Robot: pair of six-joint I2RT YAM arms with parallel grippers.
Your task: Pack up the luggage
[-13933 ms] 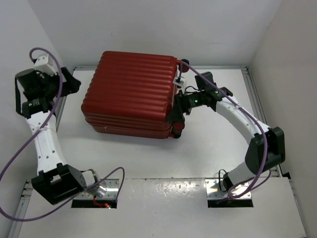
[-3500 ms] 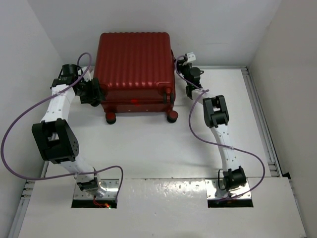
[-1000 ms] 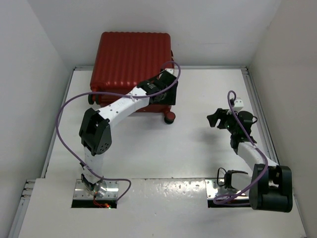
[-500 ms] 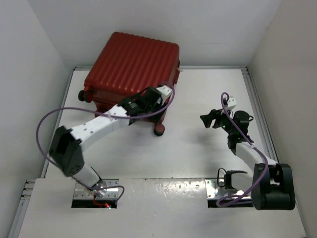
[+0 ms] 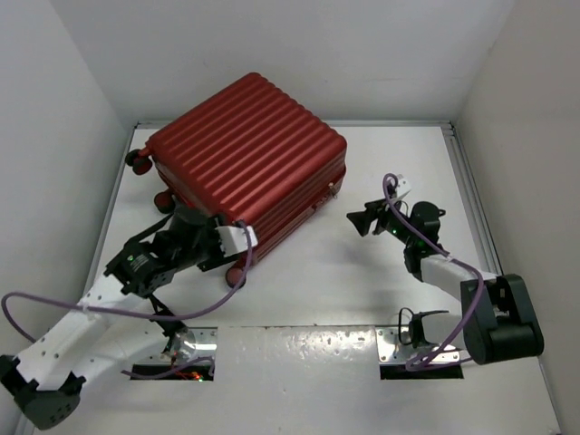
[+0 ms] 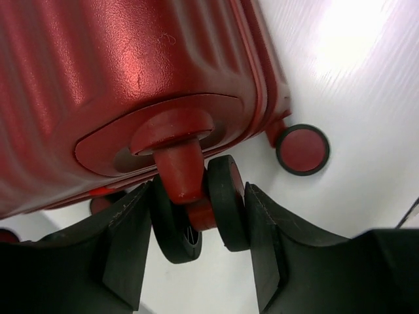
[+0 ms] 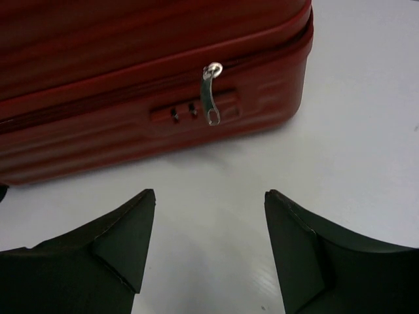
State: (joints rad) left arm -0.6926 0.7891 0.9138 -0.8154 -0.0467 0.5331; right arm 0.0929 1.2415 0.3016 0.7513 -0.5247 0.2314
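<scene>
The red ribbed luggage (image 5: 245, 149) lies closed and skewed on the white table, wheels toward the near left. My left gripper (image 5: 210, 246) is at its near-left corner. In the left wrist view, the left gripper (image 6: 198, 199) is shut on a black twin wheel (image 6: 226, 203) on its red stem. My right gripper (image 5: 355, 220) is open and empty, a short way right of the luggage. In the right wrist view, the right gripper (image 7: 209, 196) faces the luggage's side (image 7: 131, 52) with a silver zipper pull (image 7: 211, 98) hanging by the lock.
Two more wheels (image 5: 138, 160) show at the luggage's left end, and another wheel (image 6: 302, 149) rests on the table. White walls close the table (image 5: 362, 299) on the left, back and right. Metal rails (image 5: 471, 181) run along the table's sides.
The luggage has turned, wheels now near left. My left arm swung back to the near left with a wheel. My right gripper shifted slightly left.
</scene>
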